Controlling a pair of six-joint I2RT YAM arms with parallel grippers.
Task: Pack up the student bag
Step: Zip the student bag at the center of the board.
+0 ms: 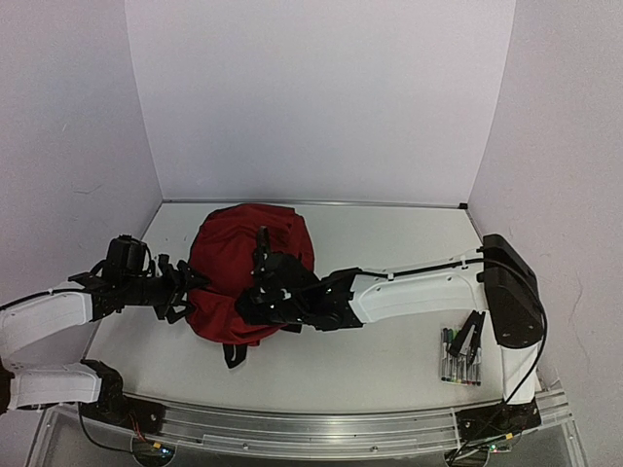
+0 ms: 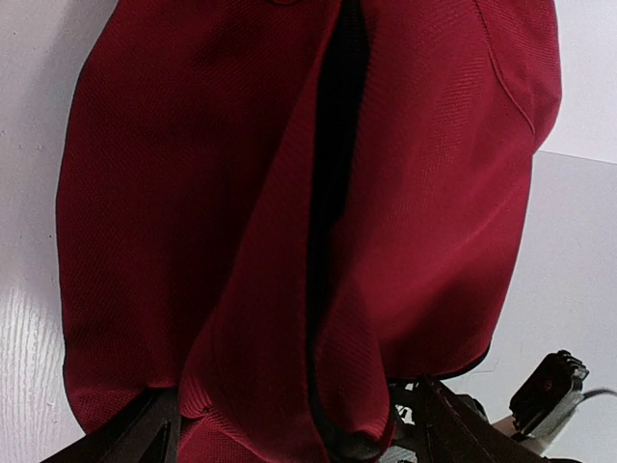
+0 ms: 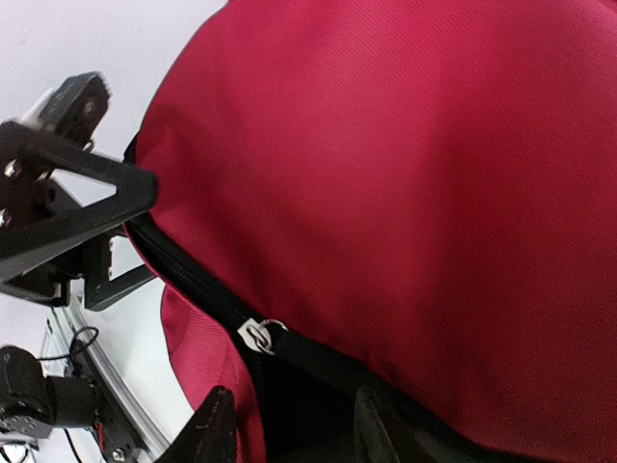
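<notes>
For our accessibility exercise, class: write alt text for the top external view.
A dark-red bag lies on a white table, the left arm and right arm reaching to it from either side. Markers lie near the right arm's base.
</notes>
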